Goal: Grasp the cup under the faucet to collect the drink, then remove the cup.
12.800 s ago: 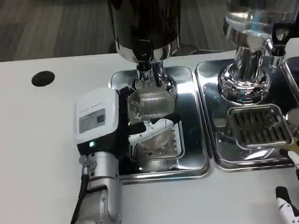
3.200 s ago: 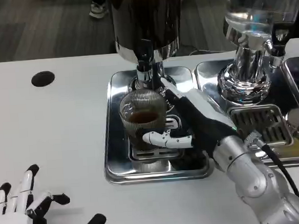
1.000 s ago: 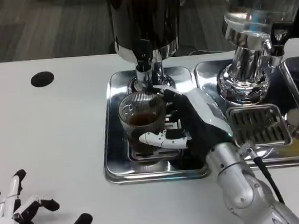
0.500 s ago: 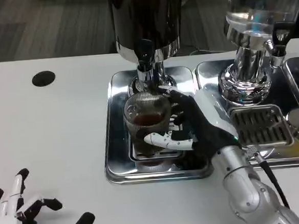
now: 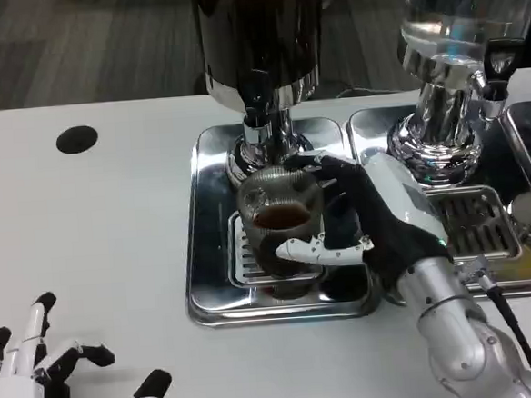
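A ribbed clear cup (image 5: 281, 218) holding dark drink sits in my right hand (image 5: 369, 217), which grips it from the right with the thumb across its front. The cup is tilted a little and stands over the front of the left steel drip tray (image 5: 215, 289), forward and right of the faucet (image 5: 257, 104) of the dark dispenser (image 5: 260, 35). My left hand (image 5: 43, 383) lies at the table's near left edge, fingers spread, holding nothing.
A second dispenser (image 5: 456, 49) with a clear tank stands at the right on its own steel tray (image 5: 393, 263) with a slotted grate. A black round hole (image 5: 77, 139) marks the table at the far left. White tabletop stretches left of the trays.
My right hand has drawn the cup forward and to the right, away from under the faucet, tilting it slightly. The left hand has moved from the cup to the near left edge.
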Robot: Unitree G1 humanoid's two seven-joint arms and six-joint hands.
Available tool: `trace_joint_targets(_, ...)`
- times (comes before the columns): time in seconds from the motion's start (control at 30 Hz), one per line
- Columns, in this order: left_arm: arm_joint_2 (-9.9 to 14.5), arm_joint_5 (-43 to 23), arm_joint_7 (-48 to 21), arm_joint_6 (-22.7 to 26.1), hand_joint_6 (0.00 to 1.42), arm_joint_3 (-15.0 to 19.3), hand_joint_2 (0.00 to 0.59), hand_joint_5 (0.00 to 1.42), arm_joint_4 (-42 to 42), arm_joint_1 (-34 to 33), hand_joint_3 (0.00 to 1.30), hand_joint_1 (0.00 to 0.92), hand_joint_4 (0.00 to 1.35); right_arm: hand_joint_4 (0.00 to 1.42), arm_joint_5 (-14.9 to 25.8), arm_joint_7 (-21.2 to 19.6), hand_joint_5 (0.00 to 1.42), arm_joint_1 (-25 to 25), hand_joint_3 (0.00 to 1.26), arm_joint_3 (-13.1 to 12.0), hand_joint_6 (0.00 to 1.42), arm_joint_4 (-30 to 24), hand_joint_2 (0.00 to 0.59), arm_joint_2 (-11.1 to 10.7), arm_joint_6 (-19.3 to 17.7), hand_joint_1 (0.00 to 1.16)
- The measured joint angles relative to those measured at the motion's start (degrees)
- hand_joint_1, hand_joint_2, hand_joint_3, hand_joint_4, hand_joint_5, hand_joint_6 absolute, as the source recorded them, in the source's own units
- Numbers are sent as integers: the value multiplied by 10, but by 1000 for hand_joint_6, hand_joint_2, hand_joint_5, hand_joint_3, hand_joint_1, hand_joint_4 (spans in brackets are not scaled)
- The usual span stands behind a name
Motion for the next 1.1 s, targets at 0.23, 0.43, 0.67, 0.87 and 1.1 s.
trace_joint_targets(0.23,0,0,0,-2,66,-10,129,180,8,-4,638,0,30,550,0,0,506,5,507,-7,567,-3,194,0,2,813)
trace_joint_targets(0.43,0,-1,0,-6,65,-10,130,180,11,-9,638,0,30,555,-7,6,509,21,508,-8,569,-37,194,-1,22,818)
trace_joint_targets(0.67,0,-3,0,-10,64,-11,131,180,17,-22,639,0,30,558,-8,16,527,42,508,-19,572,-71,207,-15,35,817)
trace_joint_targets(0.87,0,-3,0,-10,64,-15,131,180,17,-28,639,0,25,565,-7,30,530,57,508,-26,574,-99,208,-18,50,816)
trace_joint_targets(1.1,0,-2,-1,-10,64,-20,132,180,22,-42,639,0,21,571,-5,59,530,95,508,-41,576,-158,210,-35,65,820)
